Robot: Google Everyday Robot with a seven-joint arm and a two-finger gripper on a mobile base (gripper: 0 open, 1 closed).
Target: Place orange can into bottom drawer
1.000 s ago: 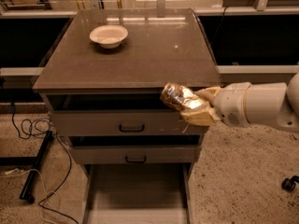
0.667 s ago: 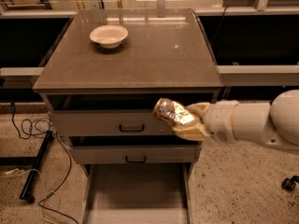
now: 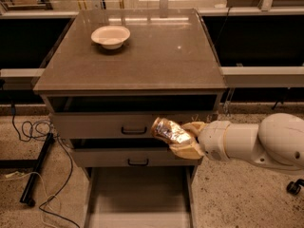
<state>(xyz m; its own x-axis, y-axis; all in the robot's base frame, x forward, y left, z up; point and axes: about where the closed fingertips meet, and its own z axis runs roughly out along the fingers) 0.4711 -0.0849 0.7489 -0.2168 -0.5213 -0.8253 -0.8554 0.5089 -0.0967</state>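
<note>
The orange can point(image 3: 169, 131) is a shiny, dented metal can lying sideways in my gripper point(image 3: 183, 139). The gripper is shut on the can and holds it in front of the two upper drawers, right of their handles. My white arm point(image 3: 251, 141) comes in from the right. The bottom drawer point(image 3: 137, 198) is pulled out below and a little left of the can, showing a plain grey floor with low side walls. The can hangs well above that floor.
A white bowl point(image 3: 110, 36) sits at the back left of the cabinet top point(image 3: 156, 56). Two upper grey drawers with dark handles point(image 3: 133, 130) are nearly closed. Black cables point(image 3: 33, 127) and a dark bar point(image 3: 35, 167) lie on the floor at left.
My gripper with the can has moved left and down, from beside the cabinet's top right edge to in front of the upper drawers.
</note>
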